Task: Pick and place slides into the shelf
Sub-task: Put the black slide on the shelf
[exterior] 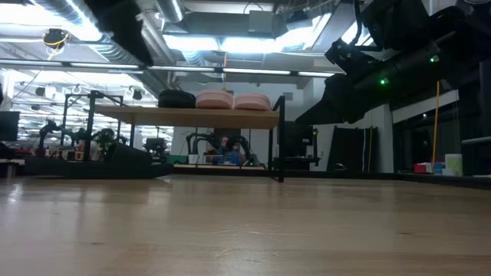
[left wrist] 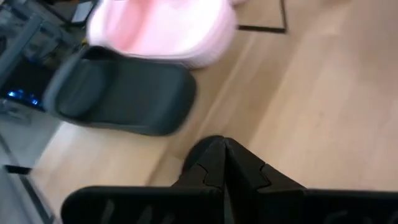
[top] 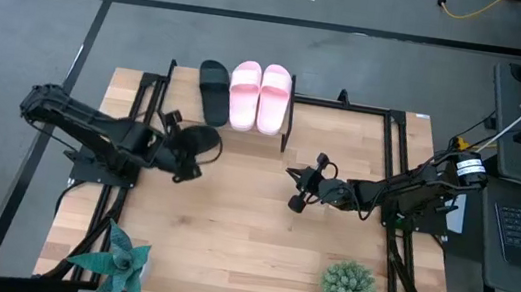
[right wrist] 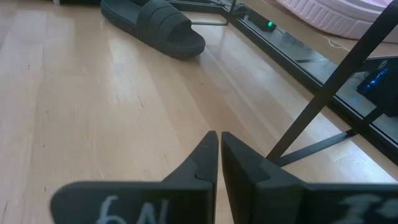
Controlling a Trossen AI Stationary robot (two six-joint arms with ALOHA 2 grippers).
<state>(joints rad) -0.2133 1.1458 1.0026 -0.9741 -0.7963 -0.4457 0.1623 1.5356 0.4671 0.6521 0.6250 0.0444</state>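
Observation:
The shelf [top: 245, 114] stands at the table's far edge and carries three slides on its plank top. They are a black slide [top: 213, 90] and, to its right, two pink slides [top: 245, 95] [top: 274, 97]. The second black slide [top: 203, 140] lies flat on its sole on the table in front of the shelf, also seen as the black slide [right wrist: 155, 25]. My left gripper [left wrist: 222, 155] is shut on nothing and raised above that slide, facing the shelf's black slide [left wrist: 118, 93]. My right gripper [right wrist: 219, 149] is shut and empty near the table's middle.
Two potted plants stand at the table's near edge, a spiky plant [top: 119, 261] on the left and a round plant [top: 349, 287] on the right. The shelf's thin black legs [right wrist: 323, 93] stand close to my right gripper. Bare wooden tabletop [top: 240, 224] lies between the arms.

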